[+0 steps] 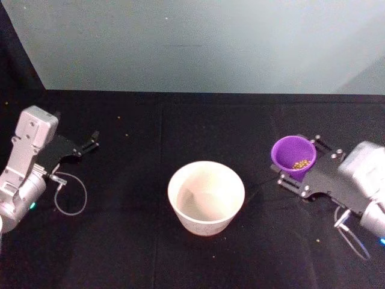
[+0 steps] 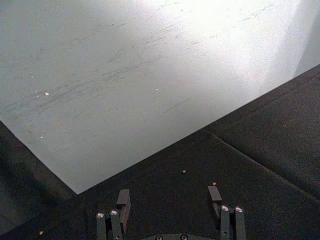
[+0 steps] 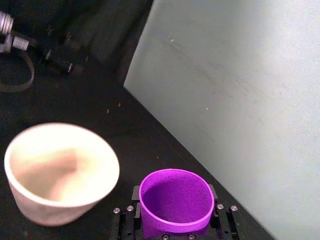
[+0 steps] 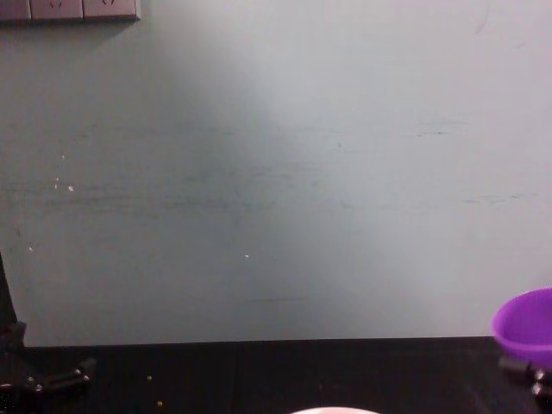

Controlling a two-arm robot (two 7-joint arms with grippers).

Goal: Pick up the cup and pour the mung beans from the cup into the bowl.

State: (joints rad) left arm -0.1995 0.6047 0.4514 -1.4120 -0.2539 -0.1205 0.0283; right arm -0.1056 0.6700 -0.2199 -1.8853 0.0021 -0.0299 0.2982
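- The purple cup sits at the right of the head view, well right of centre. Its mouth faces up and its long axis is close to vertical, leaning slightly.
- The mung beans lie in a small heap inside the cup, against the lower right side of its inner wall.
- The right gripper reaches in from the lower right edge of the head view. Its jaws are spread to the cup's width and pressed against opposite sides of it, so the cup is clamped between them.
- In the right wrist view the cup is at the bottom centre, with a dark finger tight against its side.
- In the chest view the cup is at the right edge, its rim uppermost. Its base is clear of the black cloth.
- The white bowl stands upright on the cloth just below the centre of the head view. It is to the left of the cup and apart from it, mouth up, with its pale inner wall showing.
- The left gripper is at the left edge of the head view, well apart from the bowl. Its jaws are wide apart and grip nothing.
- In the left wrist view its fingers hover over the cloth near two stray grains.
- A cable loop hangs beside the left gripper.
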